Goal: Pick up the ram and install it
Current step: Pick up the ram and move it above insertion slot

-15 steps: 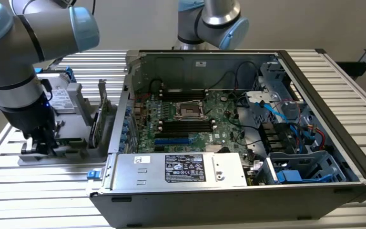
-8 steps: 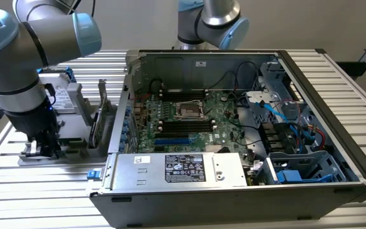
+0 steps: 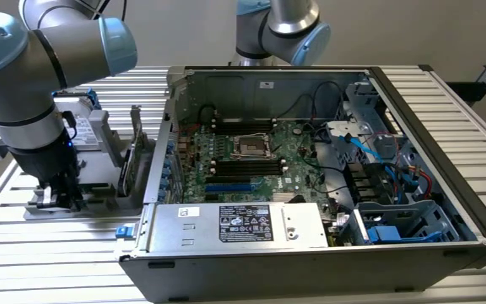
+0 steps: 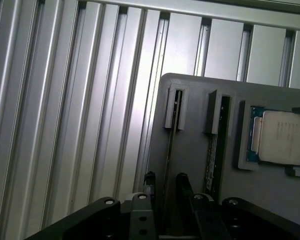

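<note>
The ram (image 4: pixel 171 140) stands on edge in an outer slot of the gray holder (image 4: pixel 270 195), directly between the fingertips of the gripper (image 4: pixel 166 181). The gripper is partly open, one finger on each side of the stick, with a small gap visible and nothing held. The holder's neighbouring slot carries a second ram stick (image 4: pixel 214 150), and beyond that slot a square silver processor (image 4: pixel 282 137) sits in a recess. The holder rests on a ribbed aluminium tabletop (image 3: pixel 49 253). On the exterior view's right of the holder stands an open computer case (image 3: pixel 311 272), its motherboard (image 3: pixel 260 158) exposed.
</note>
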`<state>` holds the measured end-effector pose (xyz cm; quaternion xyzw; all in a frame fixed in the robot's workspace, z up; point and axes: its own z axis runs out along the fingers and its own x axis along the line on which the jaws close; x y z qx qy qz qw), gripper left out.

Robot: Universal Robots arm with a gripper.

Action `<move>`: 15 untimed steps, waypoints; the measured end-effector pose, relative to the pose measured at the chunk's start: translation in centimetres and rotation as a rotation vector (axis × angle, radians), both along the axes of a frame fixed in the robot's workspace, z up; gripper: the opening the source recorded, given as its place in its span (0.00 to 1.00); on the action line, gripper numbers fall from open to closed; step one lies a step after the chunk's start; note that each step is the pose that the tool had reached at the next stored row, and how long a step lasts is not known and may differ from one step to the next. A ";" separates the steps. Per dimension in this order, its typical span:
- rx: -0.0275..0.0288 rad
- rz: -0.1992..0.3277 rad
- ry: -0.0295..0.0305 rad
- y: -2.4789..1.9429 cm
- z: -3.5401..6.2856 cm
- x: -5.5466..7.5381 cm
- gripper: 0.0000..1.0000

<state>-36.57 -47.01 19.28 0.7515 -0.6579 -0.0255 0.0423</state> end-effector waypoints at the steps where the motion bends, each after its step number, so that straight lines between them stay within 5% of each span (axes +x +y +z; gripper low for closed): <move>1: 0.0000 0.000 0.0000 0.00 0.00 0.0 0.31; 12: -0.0001 0.000 0.0001 0.00 0.01 0.0 0.39; 15: -0.0001 0.000 0.0001 0.00 0.01 0.0 0.30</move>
